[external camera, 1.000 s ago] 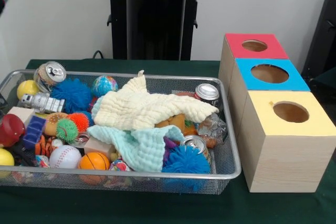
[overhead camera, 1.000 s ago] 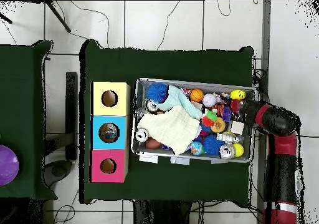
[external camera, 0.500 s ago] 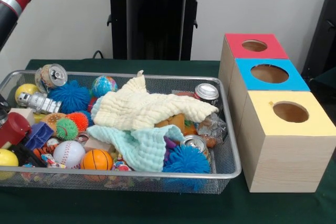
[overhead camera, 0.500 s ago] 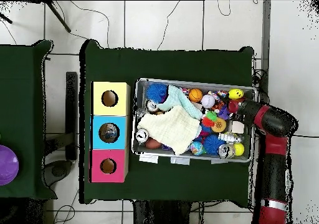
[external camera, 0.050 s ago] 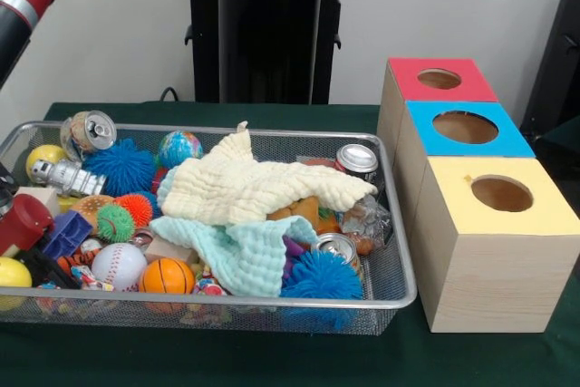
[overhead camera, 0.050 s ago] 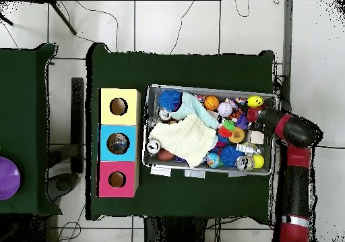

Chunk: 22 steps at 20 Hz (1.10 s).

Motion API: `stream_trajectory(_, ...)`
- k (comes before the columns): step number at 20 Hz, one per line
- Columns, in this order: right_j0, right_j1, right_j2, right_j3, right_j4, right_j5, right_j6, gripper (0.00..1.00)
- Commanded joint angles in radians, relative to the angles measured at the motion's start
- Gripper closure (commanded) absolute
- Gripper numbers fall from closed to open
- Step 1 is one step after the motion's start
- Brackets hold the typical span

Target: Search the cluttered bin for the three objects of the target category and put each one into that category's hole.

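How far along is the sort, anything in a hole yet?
Something already lies in the blue box's hole; the red and yellow boxes' holes show no deposits I can confirm. In hand: the arm reaches into the bin's end. Left: finding and dropping the remaining targets.

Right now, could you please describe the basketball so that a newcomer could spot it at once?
Start at the wire bin beside the three boxes. Along its near rim sits the small orange basketball, just right of the white baseball. Black seam lines set it apart.
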Motion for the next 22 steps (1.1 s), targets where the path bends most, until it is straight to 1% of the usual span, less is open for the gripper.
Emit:
stream_trajectory(1,0.148,0.366,-0.038,-0.250,-0.203,-0.650,-0.457,1.00)
stream_trajectory(8,0.136,0.383,-0.021,-0.254,-0.205,-0.640,-0.497,1.00)
stream_trajectory(10,0.133,0.379,-0.022,-0.244,-0.227,-0.657,-0.503,1.00)
stream_trajectory(12,0.131,0.379,-0.019,-0.241,-0.231,-0.652,-0.502,1.00)
stream_trajectory(13,0.139,0.348,-0.040,-0.224,-0.263,-0.671,-0.452,1.00)
stream_trajectory(16,0.188,0.213,-0.124,-0.160,-0.382,-0.718,-0.254,1.00)
stream_trajectory(17,0.215,0.162,-0.152,-0.147,-0.420,-0.712,-0.174,1.00)
stream_trajectory(19,0.263,0.074,-0.201,-0.122,-0.488,-0.704,-0.047,1.00)
stream_trajectory(21,0.294,0.019,-0.232,-0.105,-0.524,-0.702,0.022,1.00)
stream_trajectory(22,0.318,-0.016,-0.259,-0.098,-0.544,-0.698,0.078,1.00)
